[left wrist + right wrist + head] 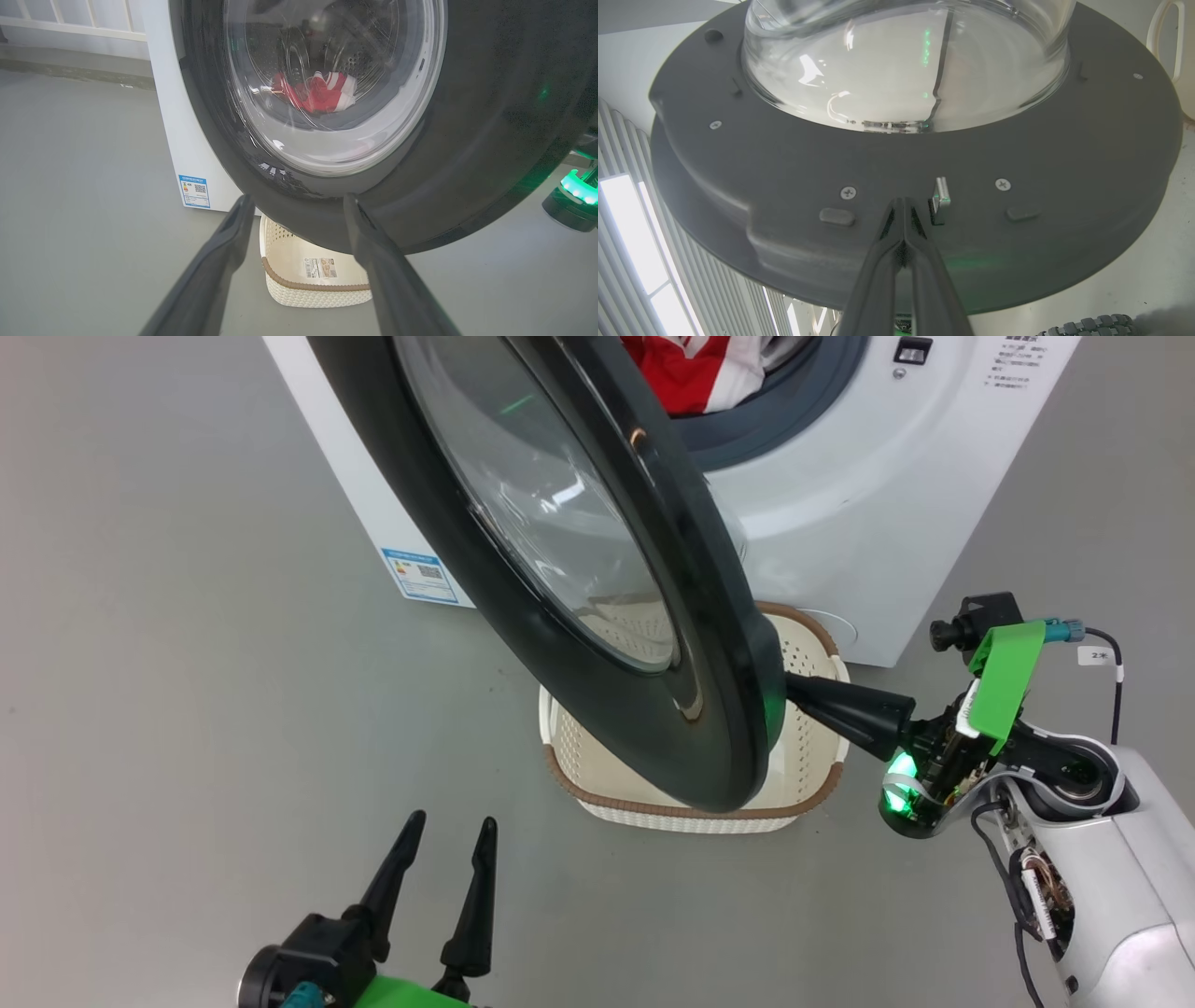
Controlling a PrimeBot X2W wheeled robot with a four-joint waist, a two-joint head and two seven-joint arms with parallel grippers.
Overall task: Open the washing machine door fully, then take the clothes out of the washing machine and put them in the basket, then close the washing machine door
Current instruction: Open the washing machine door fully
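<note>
The washing machine door [579, 569] stands partly swung out from the white washing machine [840, 485], over the basket [822, 644]. My right gripper [798, 695] is shut, holding nothing, its tips against the door's inner side at the free edge. In the right wrist view the shut right gripper [903, 203] touches the dark grey inner rim [784, 158] beside the metal latch [941, 196], below the glass bowl [901, 60]. Red and white clothes [691, 373] lie in the drum. My left gripper [448, 831] is open, low on the left, apart from the door.
Seen from the left wrist, the open left gripper [296, 200] points at the door [490, 140], with the clothes [322, 91] visible through the glass and the basket [317, 280] below. Grey floor [187, 709] spreads out to the left. A blue label [420, 574] is on the machine's side.
</note>
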